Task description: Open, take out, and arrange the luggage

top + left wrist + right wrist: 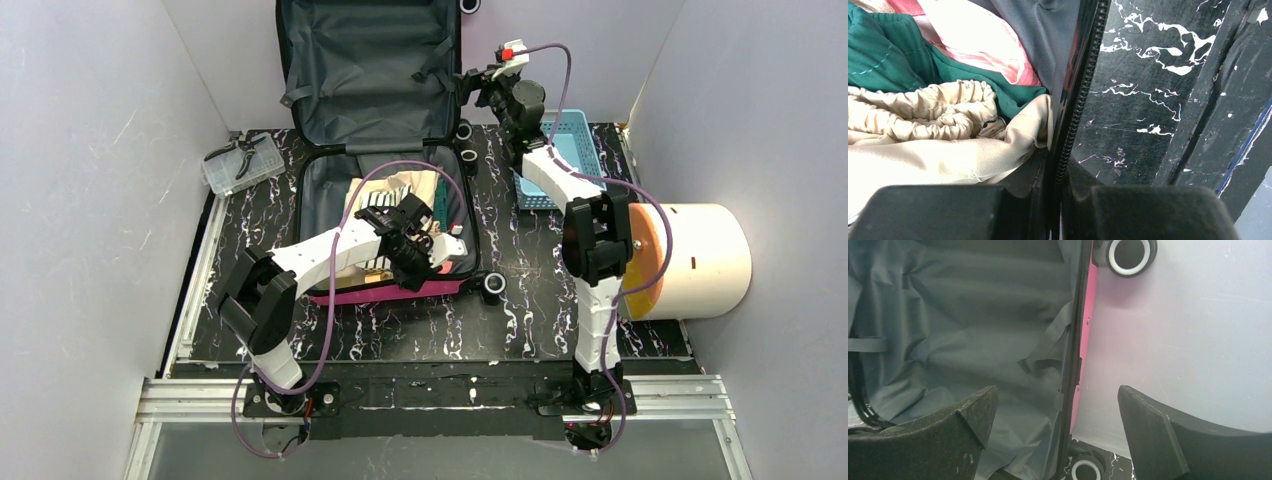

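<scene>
Pink suitcase (375, 110) open by the table's far edge; right gripper (1057, 392) gapes around its lid, left gripper (1052, 200) at the rim, we can't tell its grip.

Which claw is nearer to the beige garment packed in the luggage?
Left. The left claw sits low at the front rim of the luggage, right beside the beige garment. The right claw is open, up at the right edge of the raised lid, away from it.

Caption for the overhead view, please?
Pink suitcase lies open with clothes inside; left gripper at the packed half's front rim, right gripper straddling the edge of the raised lid.
</scene>
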